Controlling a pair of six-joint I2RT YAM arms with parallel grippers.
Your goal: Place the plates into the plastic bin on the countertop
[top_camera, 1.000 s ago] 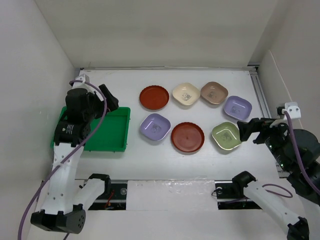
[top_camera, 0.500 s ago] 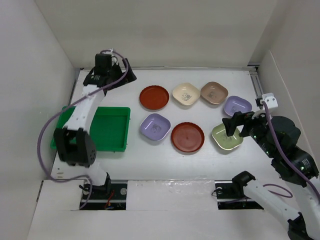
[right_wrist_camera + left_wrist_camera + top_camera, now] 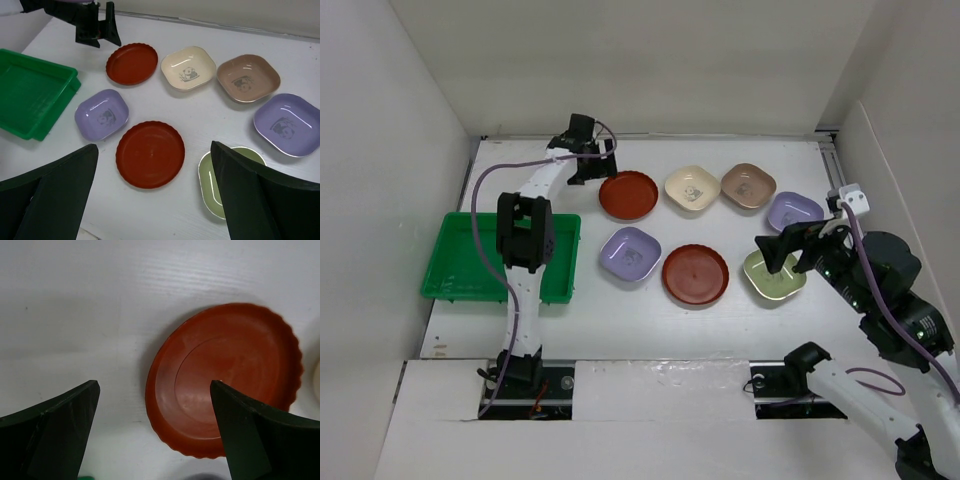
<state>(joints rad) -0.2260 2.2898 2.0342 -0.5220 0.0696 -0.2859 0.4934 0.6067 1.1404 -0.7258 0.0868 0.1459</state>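
Counting seven plates, all on the white desk, all outside the green plastic bin; bin at the desk's left side, open side up; back row, left to right: far red-brown round plate, cream plate, tan-pink plate, then right lavender plate a bit nearer; front row: left lavender plate near the bin's right wall, near red-brown round plate, olive green plate; cream and tan-pink plates touching at their rims, none stacked; seeing left gripper spread wide, holding nothing, at the far-left rim of the far red-brown round plate; from the left wrist view: plate's left edge between the two fingers, right finger overlapping its right part; can't tell contact with plate or desk; seeing right gripper spread wide too, holding nothing, above the olive green plate; from the right wrist view: olive green plate partly hidden behind the right finger, near red-brown round plate framed between the fingers; panda prints visible in the square plates, none in the round ones.
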